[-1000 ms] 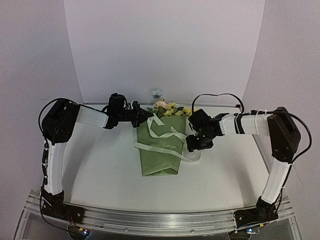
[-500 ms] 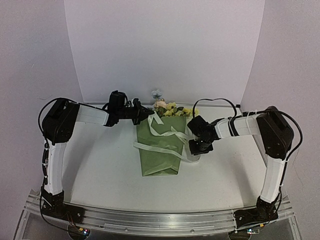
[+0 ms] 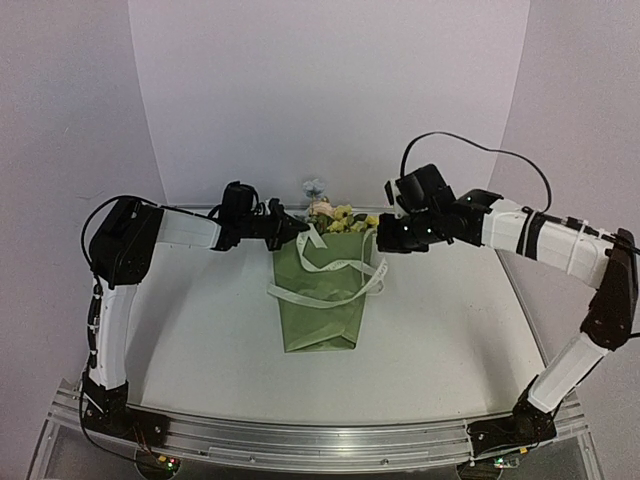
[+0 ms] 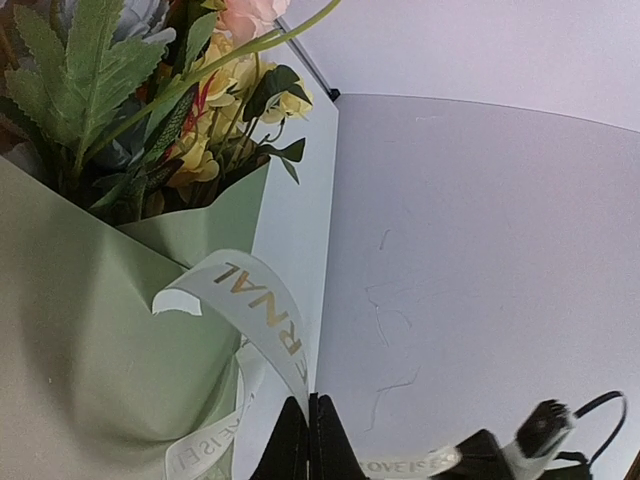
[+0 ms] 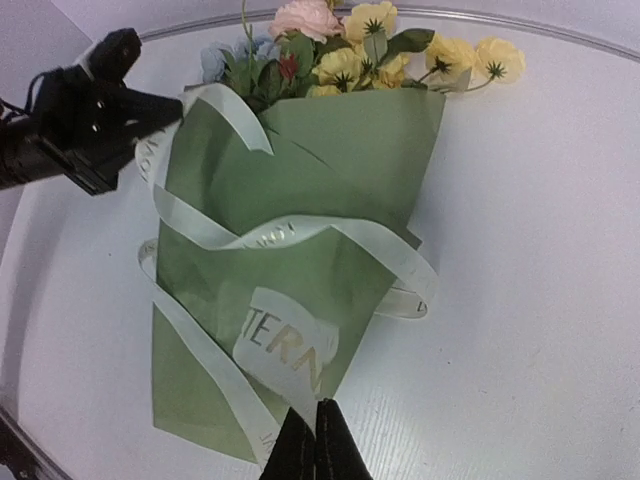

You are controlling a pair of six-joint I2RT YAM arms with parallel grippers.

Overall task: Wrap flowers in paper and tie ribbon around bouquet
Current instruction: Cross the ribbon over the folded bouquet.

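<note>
The bouquet lies on the table as an olive-green paper (image 3: pixel 318 305) cone, narrow end toward me. The flowers (image 3: pixel 342 218) stick out of its far end, yellow and pink with a grey-blue one behind. The cream ribbon (image 3: pixel 330 270) loops across the cone. My left gripper (image 3: pixel 300 228) is at the cone's upper left corner, shut on one ribbon end (image 4: pixel 262 305). My right gripper (image 3: pixel 381 240) hovers above the upper right corner, shut on the other ribbon end (image 5: pixel 285 350). In the right wrist view the paper (image 5: pixel 340 150) and blooms (image 5: pixel 372 40) lie below, with the left gripper (image 5: pixel 180 106) at the left.
The white table (image 3: pixel 450 340) runs to a curved white backdrop (image 3: pixel 330 100) right behind the flowers. An aluminium rail (image 3: pixel 320 440) carries both arm bases along the near edge. A black cable (image 3: pixel 470 145) arches over the right arm.
My right gripper has shut on the ribbon beside the cone, then risen and moved back to the cone's upper right, pulling the ribbon's right part up. The left gripper has hardly moved.
</note>
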